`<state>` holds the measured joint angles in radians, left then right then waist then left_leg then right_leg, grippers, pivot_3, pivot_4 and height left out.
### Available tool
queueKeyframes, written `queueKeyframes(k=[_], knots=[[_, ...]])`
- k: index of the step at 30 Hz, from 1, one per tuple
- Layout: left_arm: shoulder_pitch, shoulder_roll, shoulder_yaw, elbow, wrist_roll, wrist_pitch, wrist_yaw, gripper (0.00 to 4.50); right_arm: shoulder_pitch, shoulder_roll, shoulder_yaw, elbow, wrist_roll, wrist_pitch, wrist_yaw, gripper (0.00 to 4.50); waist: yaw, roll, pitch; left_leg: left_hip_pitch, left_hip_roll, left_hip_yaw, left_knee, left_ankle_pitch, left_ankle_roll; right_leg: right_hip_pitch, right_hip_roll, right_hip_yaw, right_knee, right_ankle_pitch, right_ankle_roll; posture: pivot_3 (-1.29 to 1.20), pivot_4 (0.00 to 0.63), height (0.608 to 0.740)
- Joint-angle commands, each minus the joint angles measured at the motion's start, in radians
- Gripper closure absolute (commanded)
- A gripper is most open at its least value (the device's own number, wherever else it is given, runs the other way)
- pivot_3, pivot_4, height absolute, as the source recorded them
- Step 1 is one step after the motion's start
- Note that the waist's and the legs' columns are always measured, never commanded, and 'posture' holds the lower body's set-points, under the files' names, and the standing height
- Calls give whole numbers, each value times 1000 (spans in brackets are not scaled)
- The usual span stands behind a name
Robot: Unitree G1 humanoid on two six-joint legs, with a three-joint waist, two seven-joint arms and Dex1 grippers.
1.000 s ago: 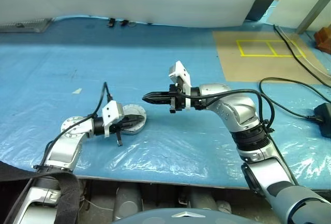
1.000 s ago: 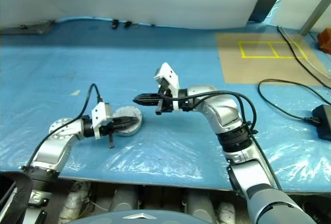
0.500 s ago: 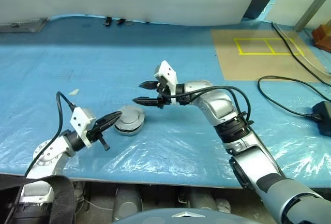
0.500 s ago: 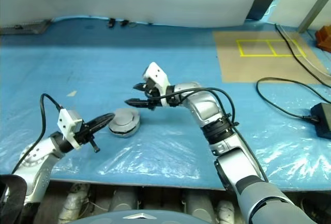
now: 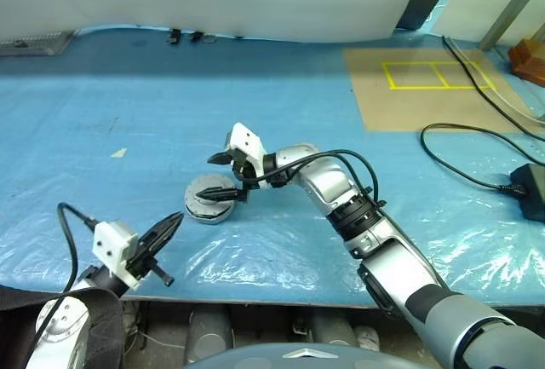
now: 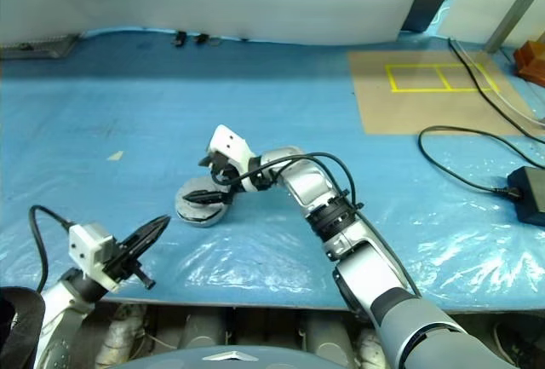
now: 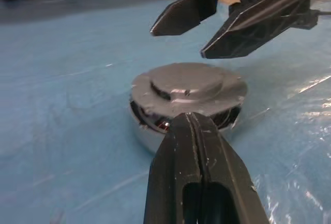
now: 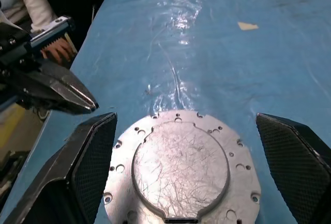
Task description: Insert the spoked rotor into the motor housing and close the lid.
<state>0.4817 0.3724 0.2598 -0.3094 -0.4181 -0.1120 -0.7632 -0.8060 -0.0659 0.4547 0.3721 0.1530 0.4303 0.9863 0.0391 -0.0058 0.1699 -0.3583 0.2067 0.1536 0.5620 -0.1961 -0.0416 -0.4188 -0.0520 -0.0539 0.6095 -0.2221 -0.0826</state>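
1. Right gripper (image 5: 218,175), centre-left of the left eye view: jaws spread wide, one finger either side of the lid (image 5: 209,198) and above it, holding nothing.
2. Left gripper (image 5: 164,233), lower left of the same view: fingers pressed together, empty, close beside the assembly.
3. The lid lies plain grey face up on the motor housing (image 7: 155,127); both rest on the blue sheeted table (image 5: 341,130), left of centre.
4. Progress, as judged: the lid is placed, so the task looks nearly done. In the left wrist view a dark gap shows under the lid's rim, with a glint of copper; it may not be fully seated and may need pressing down.
5. The spoked rotor is presumably inside, under the lid; this cannot be confirmed.
6. A person's hand (image 8: 57,52) appears at the upper left edge of the right wrist view, cut off.
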Motion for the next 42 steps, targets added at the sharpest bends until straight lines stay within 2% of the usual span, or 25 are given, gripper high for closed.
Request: queueKeyframes(k=[1,8,11,13,14,26,42], knots=[[12,-21,32,44,4,-88,2,4500,1,17,31,21,-46,-69,1,32,1,0,0,0,0,0,0,0,0,0,0,0,0,0,0,0,150,740],[-12,-28,11,94,26,-129,15,4500,10,30,54,93,-118,-164,-21,32,2,0,0,1,0,0,0,0,0,1,0,0,0,0,0,0,150,740],[-29,-26,2,86,31,-118,27,4500,19,24,67,100,-140,-196,-5,623,1,0,0,2,0,0,0,0,0,1,0,0,1,0,0,0,150,740],[-36,-24,-1,80,32,-112,32,4500,22,26,65,101,-147,-204,-2,1345,1,0,0,2,0,0,0,0,0,2,0,0,1,0,0,0,150,740],[-39,-22,-3,78,31,-110,34,4500,22,27,63,102,-149,-207,-1,1536,1,0,0,3,0,0,0,0,0,2,0,0,1,0,0,0,150,740],[-58,-10,-17,56,33,-77,61,4500,-5,56,52,87,-182,-184,-32,1533,0,0,0,9,0,0,0,0,0,8,0,1,1,0,0,0,150,740],[-74,-8,-40,36,43,-36,79,4500,47,73,69,111,-226,-139,-98,1533,0,0,0,14,0,-1,0,0,0,13,0,1,1,0,0,0,150,740]])
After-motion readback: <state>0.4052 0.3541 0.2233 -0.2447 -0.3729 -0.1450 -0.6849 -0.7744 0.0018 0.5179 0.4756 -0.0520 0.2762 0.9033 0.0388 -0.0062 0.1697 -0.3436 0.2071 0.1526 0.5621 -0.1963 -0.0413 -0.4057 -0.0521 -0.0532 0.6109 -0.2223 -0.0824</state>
